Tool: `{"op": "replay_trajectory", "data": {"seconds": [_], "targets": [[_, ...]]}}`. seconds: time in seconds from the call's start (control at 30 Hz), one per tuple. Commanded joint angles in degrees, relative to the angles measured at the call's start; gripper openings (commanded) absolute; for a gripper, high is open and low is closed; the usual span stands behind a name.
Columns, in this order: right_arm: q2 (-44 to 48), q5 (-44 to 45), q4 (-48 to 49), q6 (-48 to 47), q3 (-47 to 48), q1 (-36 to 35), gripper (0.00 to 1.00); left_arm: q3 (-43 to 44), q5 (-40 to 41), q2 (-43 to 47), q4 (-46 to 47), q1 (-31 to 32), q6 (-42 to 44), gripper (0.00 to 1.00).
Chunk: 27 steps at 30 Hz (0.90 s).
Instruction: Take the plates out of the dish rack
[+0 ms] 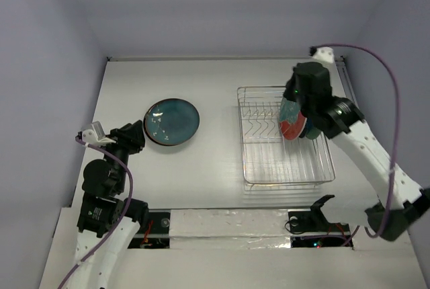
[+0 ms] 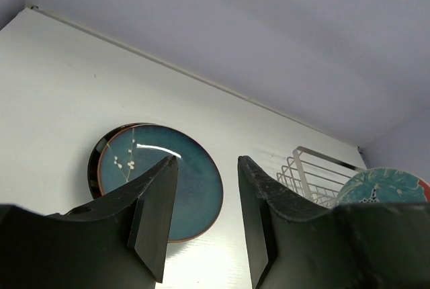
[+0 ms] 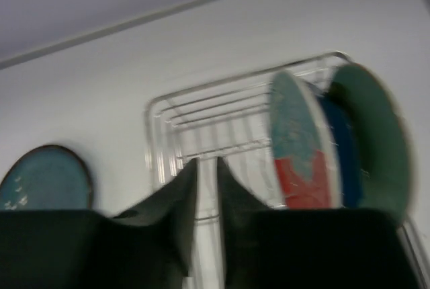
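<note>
While a white table (image 1: 215, 74) carries the wire dish rack (image 1: 286, 181) at the right of the overhead frame, its long side running top to bottom, the right arm (image 1: 366, 144) hangs directly over the rack's upper half. The left arm (image 1: 107, 178) sits at lower left, well apart from it. Three plates stand on edge in that upper half, packed face to face: a red-and-teal plate (image 3: 295, 141) foremost, a navy dish (image 3: 341, 151) behind it, and a green plate (image 3: 376, 128) at the back. Seen from the right wrist, they lie to the right of the right claw (image 3: 207, 162), rims upright. The right arm is therefore judged the nearer for the next lift, and would need to swing right to straddle a rim. That claw is pinched to a thin slit and grips nothing. The left claw (image 2: 208, 161) is parted and empty, pointing at a teal plate (image 1: 172, 121) lying flat on the table at centre left. A dark crescent at its edge may be another plate beneath, though that cannot be settled. Count: one rack, two arms, three plates racked, at least one plate unloaded.
</note>
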<state>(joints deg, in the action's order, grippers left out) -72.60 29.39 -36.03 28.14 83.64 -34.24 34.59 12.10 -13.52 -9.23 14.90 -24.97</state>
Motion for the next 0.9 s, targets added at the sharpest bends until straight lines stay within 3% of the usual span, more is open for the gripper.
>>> {"op": "replay_trajectory", "data": {"seconds": [0.0, 0.07, 0.13, 0.27, 0.57, 0.67, 0.77, 0.87], "targets": [[4.12, 4.72, -6.76, -3.26, -7.42, 4.34, 0.29, -0.05, -0.23, 1.13, 2.99, -0.22, 0.36, 0.38], [5.97, 1.22, -7.82, -5.36, -8.40, 8.91, 0.62, -0.05, -0.23, 1.04, 2.99, -0.22, 0.36, 0.38], [5.80, 2.59, -9.58, -6.25, -8.58, 10.76, 0.68, -0.13, -0.23, 0.86, 3.08, -0.22, 0.45, 0.38], [3.08, 0.67, -10.11, -8.97, -8.93, 13.76, 0.67, -0.05, -0.23, 0.77, 3.08, -0.22, 0.54, 0.38], [-5.44, 0.93, -9.58, -11.52, -7.79, 16.48, 0.51, -0.05, -0.23, 0.51, 3.08, -0.22, 0.62, 0.38], [-6.59, 1.19, -10.37, -12.23, -5.86, 16.48, 0.35, -0.05, -0.23, 0.42, 3.17, -0.22, 0.63, 0.38], [-7.55, 1.46, -10.81, -13.28, -4.80, 16.48, 0.29, -0.13, -0.23, 0.60, 3.08, -0.22, 0.62, 0.38], [-8.61, 2.51, -12.13, -13.72, -3.13, 16.48, 0.18, -0.13, -0.23, 0.77, 3.08, -0.22, 0.62, 0.38]]}}
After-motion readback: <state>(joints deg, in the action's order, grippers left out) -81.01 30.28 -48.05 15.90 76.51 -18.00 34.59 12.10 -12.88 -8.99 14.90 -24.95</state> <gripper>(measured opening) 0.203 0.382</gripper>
